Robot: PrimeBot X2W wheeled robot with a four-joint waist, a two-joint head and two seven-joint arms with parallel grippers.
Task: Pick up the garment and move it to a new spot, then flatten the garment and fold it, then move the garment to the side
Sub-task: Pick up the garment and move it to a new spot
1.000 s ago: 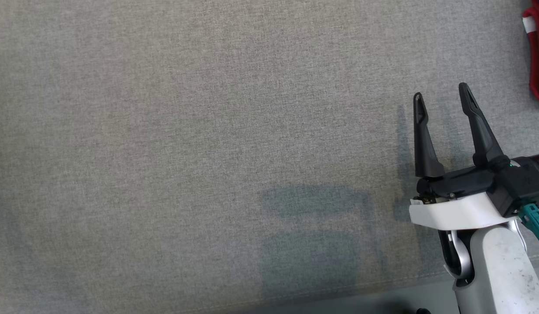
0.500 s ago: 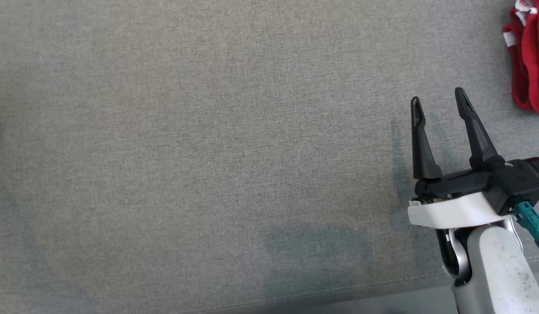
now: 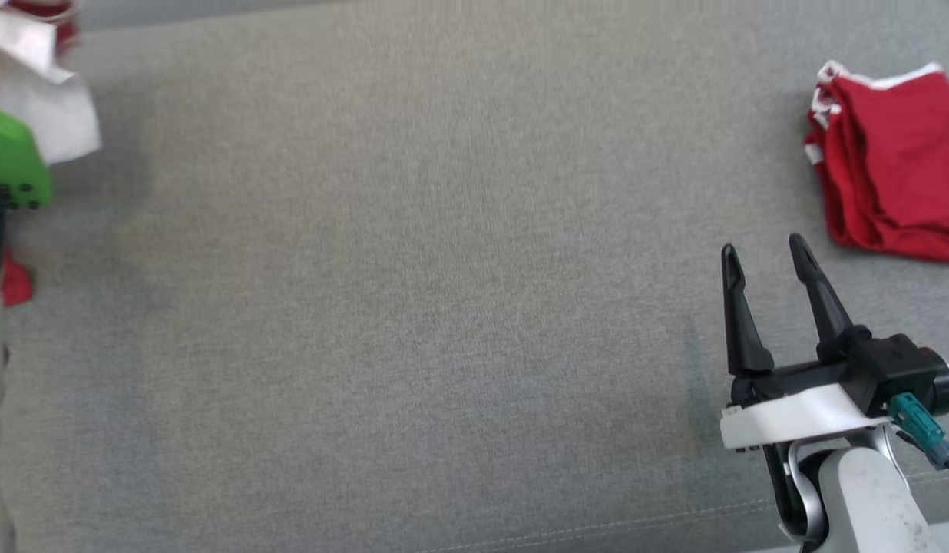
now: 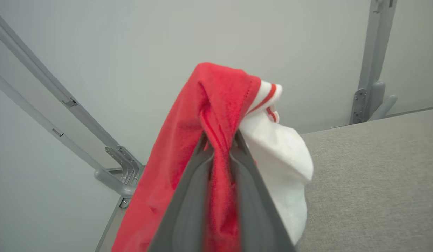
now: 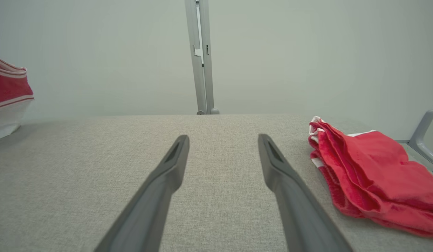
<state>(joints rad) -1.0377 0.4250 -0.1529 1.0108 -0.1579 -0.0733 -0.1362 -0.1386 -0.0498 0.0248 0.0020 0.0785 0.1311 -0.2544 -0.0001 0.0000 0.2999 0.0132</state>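
One folded garment (image 3: 893, 157), second garment (image 4: 209, 105) in left gripper (image 4: 220, 135).

Light bright, even and diffuse; no glare. Tabletop (image 3: 413, 307) weave crisp at its centre. Faint, soft-edged shadow near the tabletop's near right corner. Garment (image 3: 41, 123) at the tabletop's far left corner smeared, blurred. Wrist views: jaws close to lens soft, out of focus.
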